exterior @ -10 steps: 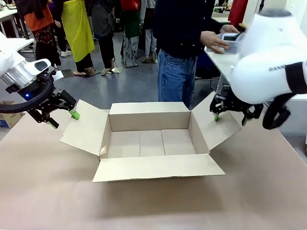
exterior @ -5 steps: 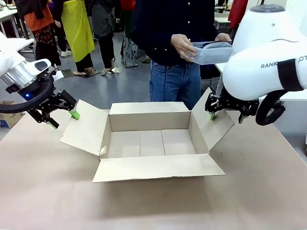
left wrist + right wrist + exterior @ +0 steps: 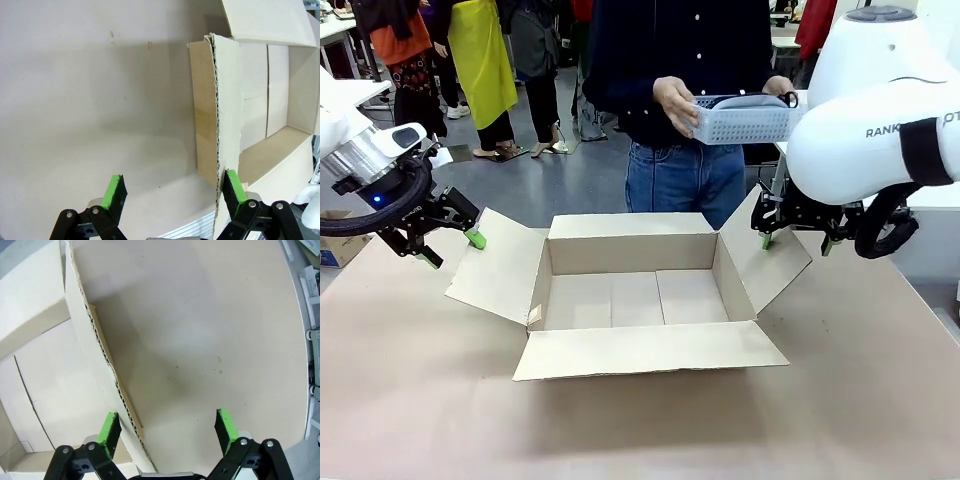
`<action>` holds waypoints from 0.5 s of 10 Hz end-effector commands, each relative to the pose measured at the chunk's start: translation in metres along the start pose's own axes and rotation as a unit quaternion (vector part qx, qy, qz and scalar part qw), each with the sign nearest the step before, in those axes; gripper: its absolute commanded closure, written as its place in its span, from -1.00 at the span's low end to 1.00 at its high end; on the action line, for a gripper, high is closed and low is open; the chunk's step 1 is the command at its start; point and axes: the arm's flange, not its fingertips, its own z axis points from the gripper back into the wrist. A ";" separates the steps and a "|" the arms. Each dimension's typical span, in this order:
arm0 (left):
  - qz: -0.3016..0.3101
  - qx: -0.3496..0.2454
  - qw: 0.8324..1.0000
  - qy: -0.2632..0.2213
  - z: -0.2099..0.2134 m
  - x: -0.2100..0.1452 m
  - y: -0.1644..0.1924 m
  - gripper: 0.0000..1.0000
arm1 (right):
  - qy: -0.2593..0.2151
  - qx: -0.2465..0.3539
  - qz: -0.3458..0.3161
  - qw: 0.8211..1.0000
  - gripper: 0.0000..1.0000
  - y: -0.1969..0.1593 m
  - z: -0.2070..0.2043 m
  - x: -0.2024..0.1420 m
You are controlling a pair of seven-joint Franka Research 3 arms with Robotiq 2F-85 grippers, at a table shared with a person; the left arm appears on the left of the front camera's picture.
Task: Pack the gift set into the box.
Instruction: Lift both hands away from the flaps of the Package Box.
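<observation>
1. Left gripper [image 3: 452,250]: fingers spread wide, empty, at the 9 o'clock flap of the box [image 3: 630,252].
2. Right gripper [image 3: 797,244]: spread wide, empty, at the 3 o'clock flap.
3. Gift set basket [image 3: 745,120]: in person's hands [image 3: 675,100], at 12 o'clock, above the box.

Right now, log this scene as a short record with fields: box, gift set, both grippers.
Box: large shallow brown corrugated cardboard carton on the table, four flaps open, inside bare.
Gift set: white perforated plastic basket, held in the person's hands beyond the box's far edge, not yet in the box.
Left gripper: open, astride the left flap edge.
Right gripper: open, astride the right flap edge.
</observation>
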 end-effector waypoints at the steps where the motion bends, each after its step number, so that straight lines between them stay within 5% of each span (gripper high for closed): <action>1: 0.001 0.010 1.000 0.000 0.002 -0.002 0.000 -1.00 | -0.009 -0.013 -0.006 1.000 -1.00 0.001 0.000 0.001; 5: 0.001 0.010 1.000 0.000 0.002 -0.002 0.000 -1.00 | -0.009 -0.013 -0.006 1.000 -1.00 0.001 0.000 0.001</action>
